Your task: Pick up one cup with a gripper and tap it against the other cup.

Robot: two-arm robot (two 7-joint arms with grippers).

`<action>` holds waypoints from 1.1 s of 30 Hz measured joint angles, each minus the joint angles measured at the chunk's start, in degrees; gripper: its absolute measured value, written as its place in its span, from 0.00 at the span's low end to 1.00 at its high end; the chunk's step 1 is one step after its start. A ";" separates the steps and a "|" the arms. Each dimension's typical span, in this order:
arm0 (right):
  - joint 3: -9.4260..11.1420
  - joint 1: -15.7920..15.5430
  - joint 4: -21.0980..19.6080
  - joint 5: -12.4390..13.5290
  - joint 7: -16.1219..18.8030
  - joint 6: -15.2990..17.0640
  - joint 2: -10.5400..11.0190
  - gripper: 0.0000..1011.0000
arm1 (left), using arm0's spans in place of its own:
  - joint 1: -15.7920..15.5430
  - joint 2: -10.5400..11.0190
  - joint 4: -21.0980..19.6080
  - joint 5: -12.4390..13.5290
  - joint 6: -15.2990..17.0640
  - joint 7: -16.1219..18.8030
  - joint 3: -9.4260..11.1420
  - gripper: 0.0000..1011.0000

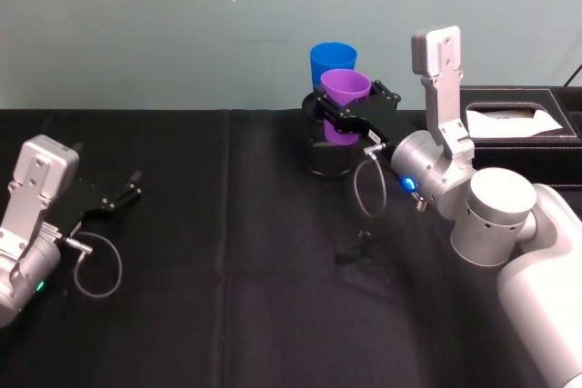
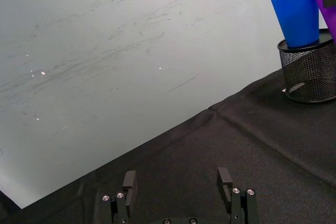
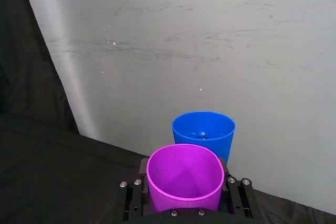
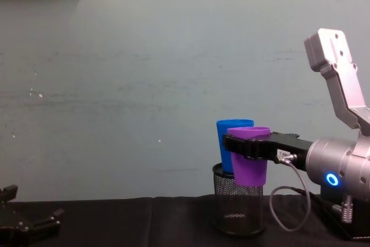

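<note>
Purple cup (image 1: 346, 88) in right end effector (image 1: 340, 116) — raised, just beside blue cup (image 1: 329, 60)

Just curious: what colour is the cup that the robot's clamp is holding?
The cup is purple, clearest in the right wrist view.

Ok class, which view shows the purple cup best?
Chest view: the purple cup shows side-on, clamped in the right gripper. Head view sees it from above, right wrist its open mouth, left wrist just an edge.
</note>
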 joint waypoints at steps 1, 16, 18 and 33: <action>0.00 0.00 0.00 0.00 0.00 0.00 0.00 0.72 | 0.00 0.00 0.00 0.00 0.00 0.00 0.00 0.99; 0.00 0.00 0.01 0.00 0.00 0.00 0.00 0.72 | 0.00 0.00 0.00 0.00 0.00 0.00 0.00 0.99; 0.00 0.00 0.00 0.00 0.00 0.00 0.00 0.72 | 0.00 0.00 0.00 0.00 0.00 0.00 0.00 0.99; 0.00 0.00 0.01 0.00 0.00 0.00 0.00 0.72 | 0.00 0.00 0.00 0.00 0.00 0.00 0.00 0.99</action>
